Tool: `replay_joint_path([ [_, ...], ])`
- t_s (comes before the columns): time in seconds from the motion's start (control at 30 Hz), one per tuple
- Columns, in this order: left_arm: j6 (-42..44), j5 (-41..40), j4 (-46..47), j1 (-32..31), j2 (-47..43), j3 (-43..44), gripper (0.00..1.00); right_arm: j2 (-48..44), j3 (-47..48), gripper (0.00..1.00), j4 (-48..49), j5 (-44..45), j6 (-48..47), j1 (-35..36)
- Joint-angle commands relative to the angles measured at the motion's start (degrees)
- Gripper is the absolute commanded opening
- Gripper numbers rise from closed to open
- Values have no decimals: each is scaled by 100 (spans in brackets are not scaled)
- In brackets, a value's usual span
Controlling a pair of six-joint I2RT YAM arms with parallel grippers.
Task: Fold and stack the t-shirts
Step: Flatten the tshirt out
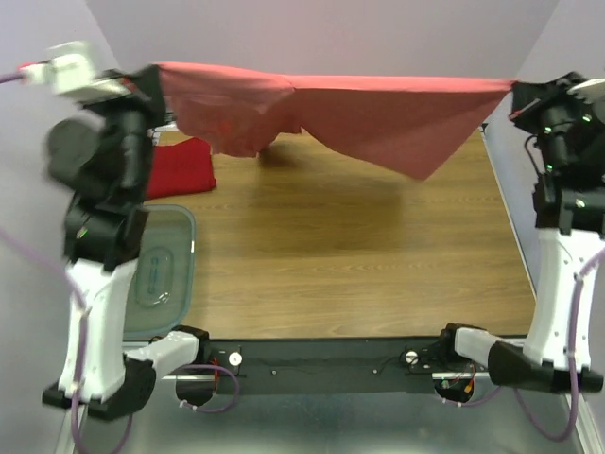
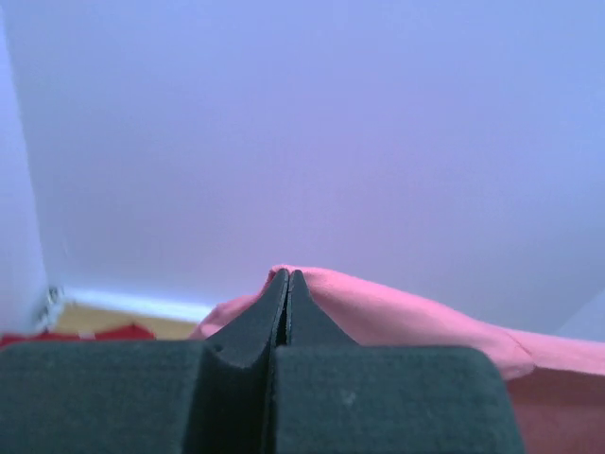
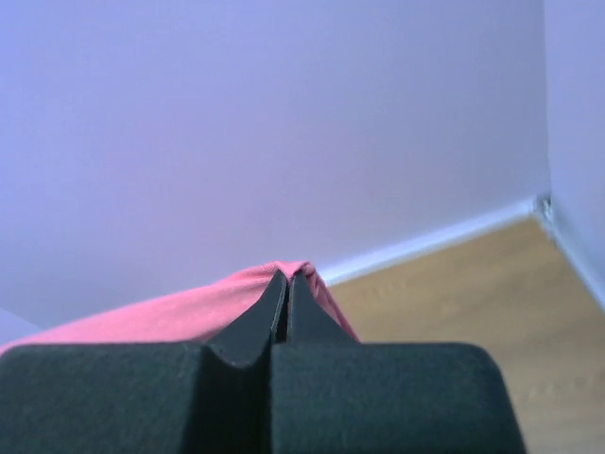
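We hold the pink shirt (image 1: 378,113) stretched above the bench (image 1: 359,265), left fingers (image 2: 250,331) and right fingers (image 3: 250,326) each pinching an end. We should lower both together, shirt taut, so it lands flat on the bench.

A clear bluish plastic bin (image 1: 170,270) sits flat on the wooden desk (image 1: 359,274), against its left edge toward the near-left corner.
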Motion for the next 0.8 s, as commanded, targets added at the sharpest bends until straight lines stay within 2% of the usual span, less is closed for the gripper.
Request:
replay_joint_path([
  [0.0,481,-610,26,62,-883,767,0,-661,768,0,-193,5,-501,-46],
  [0.17,709,-628,-123,62,-1604,1303,0,-1286,1104,0,-308,58,-949,-45],
  [0.4,999,-566,-580,62,-1676,1674,0,-1797,1043,0,-387,-47,-1126,-54],
  [0.5,1009,-531,-642,62,-1465,1341,0,-1692,893,0,-396,-372,-1090,-54],
  [0.6,965,-347,-424,53,-1228,560,0,-1438,516,0,-413,-837,-1020,-54],
  [0.73,886,-75,314,62,-842,-1021,0,-919,-388,0,-396,-1391,-932,-46],
  [0.77,834,-22,490,62,-545,-1651,0,-805,-590,0,-361,-1514,-958,-54],
])
